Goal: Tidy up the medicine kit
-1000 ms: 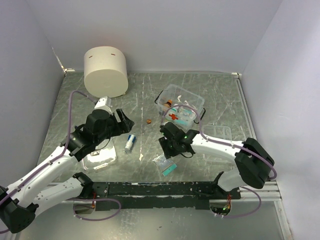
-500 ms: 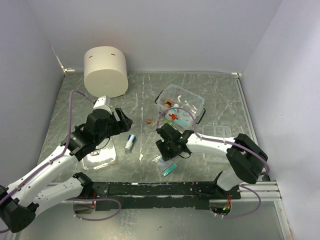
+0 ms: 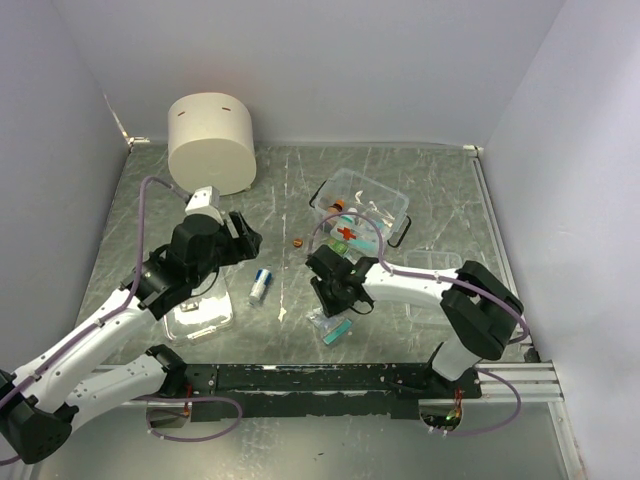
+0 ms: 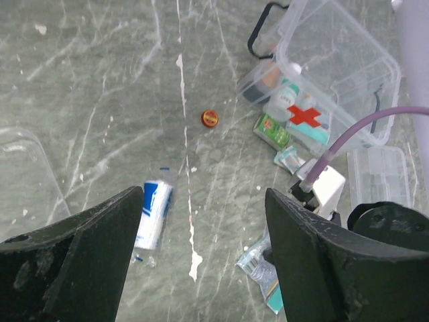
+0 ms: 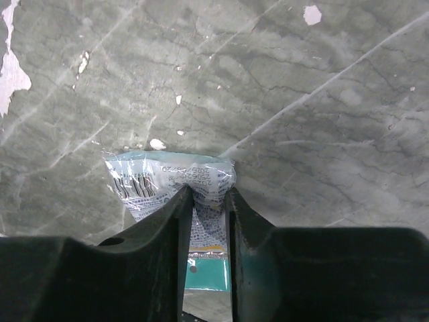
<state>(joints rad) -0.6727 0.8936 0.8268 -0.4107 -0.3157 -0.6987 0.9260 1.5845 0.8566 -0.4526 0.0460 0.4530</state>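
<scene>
The medicine kit point(image 3: 368, 213) is a clear box with a red cross and a black handle, lid off, with several items inside; it also shows in the left wrist view point(image 4: 338, 70). A clear packet with a teal end point(image 3: 333, 329) lies on the table in front of it. My right gripper point(image 3: 331, 309) is down on this packet, jaws shut on its crumpled printed end point(image 5: 175, 176); the right gripper point(image 5: 208, 196) touches the table. My left gripper point(image 3: 244, 236) is open and empty, raised above a white and blue tube point(image 3: 260, 285).
A large cream cylinder point(image 3: 210, 142) stands at the back left. A small orange cap point(image 3: 298, 243) lies mid-table. A clear lid point(image 3: 200, 316) lies under my left arm. A small clear compartment box point(image 3: 436, 264) sits right. A green packet lies beside the kit.
My right gripper moved left and down onto the packet and closed on its end. My left gripper drifted slightly towards the back.
</scene>
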